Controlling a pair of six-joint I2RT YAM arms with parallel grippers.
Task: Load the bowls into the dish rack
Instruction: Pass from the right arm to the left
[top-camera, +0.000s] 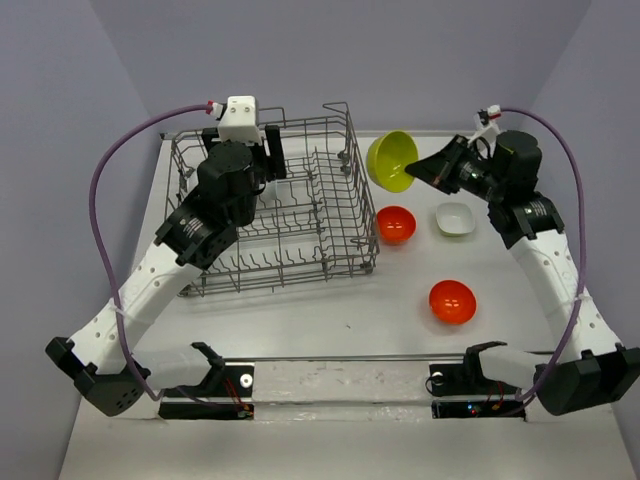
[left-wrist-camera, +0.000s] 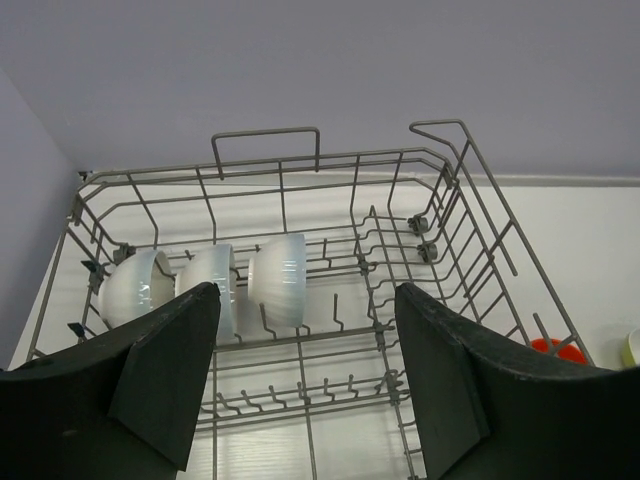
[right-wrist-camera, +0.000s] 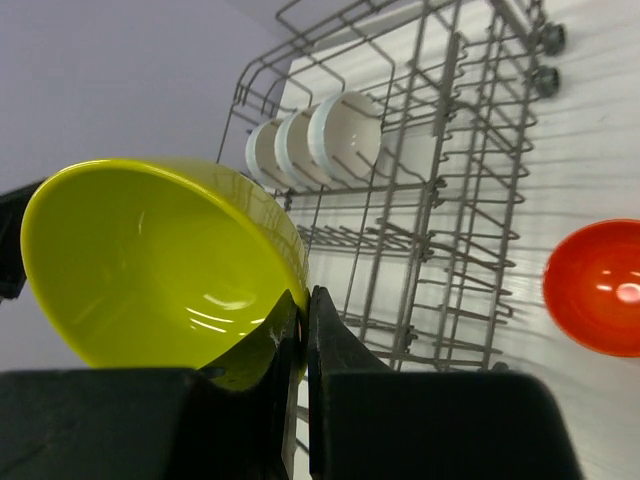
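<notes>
Right fingers tight on yellow-green bowl

We overlook the whole table from high behind its near edge, our left wrist view looks closely into the dish rack, and our right wrist view, tight against a yellow-green bowl, shares its white bowls.

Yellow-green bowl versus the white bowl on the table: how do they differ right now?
The yellow-green bowl is pinched at its rim by the shut right gripper; the white bowl on the table is touched by nothing. The yellow-green bowl is tilted, its opening facing sideways; the white bowl sits upright. Both are glossy, and both are outside the dish rack.
</notes>
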